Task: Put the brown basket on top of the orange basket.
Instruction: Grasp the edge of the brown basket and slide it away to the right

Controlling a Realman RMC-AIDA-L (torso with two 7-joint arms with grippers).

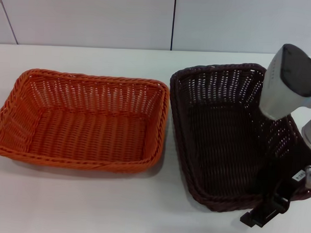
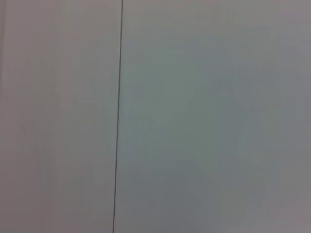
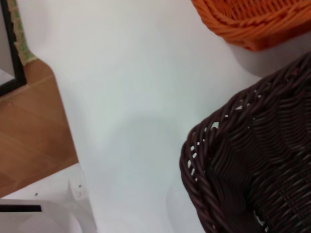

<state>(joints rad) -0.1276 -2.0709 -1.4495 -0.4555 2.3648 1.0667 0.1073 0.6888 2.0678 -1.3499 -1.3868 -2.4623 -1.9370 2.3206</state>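
The orange basket (image 1: 78, 121) sits empty on the left of the white table. The brown basket (image 1: 221, 134) sits empty beside it on the right, their rims almost touching. My right gripper (image 1: 275, 202) is at the brown basket's near right corner, with its black end at the rim, and the arm reaches over the basket's right side. The right wrist view shows a corner of the brown basket (image 3: 257, 170) close up and a corner of the orange basket (image 3: 252, 19) beyond it. My left gripper is out of view.
The white table (image 1: 91, 206) runs in front of and behind the baskets. A white panelled wall (image 2: 194, 116) stands behind. The right wrist view shows the table's edge with wooden floor (image 3: 29, 136) below it.
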